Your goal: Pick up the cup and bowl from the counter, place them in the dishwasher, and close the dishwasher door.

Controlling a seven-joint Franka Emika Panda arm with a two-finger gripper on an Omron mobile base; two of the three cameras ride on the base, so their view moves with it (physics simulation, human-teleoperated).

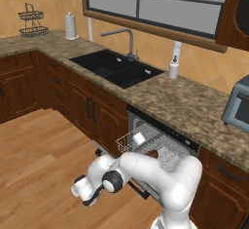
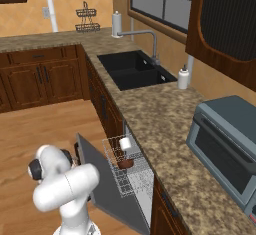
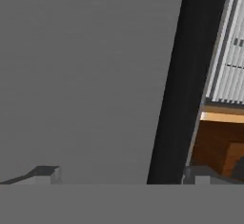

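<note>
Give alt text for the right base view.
Dishwasher door hangs partly open, its white rack pulled out holding the cup and bowl. The white arm is bent low in front of the door, beside the granite counter.

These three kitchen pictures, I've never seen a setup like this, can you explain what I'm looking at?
It's a simulated kitchen. The white arm is a robot on a driving base. Two cameras behind it look over its left and right sides; the third rides on its hand. The cup and bowl sit in the dishwasher's wire rack. The dishwasher door hangs open. The hand camera faces that grey door up close, with the open gripper holding nothing. A soap dispenser and toaster oven stand on the counter.
</note>
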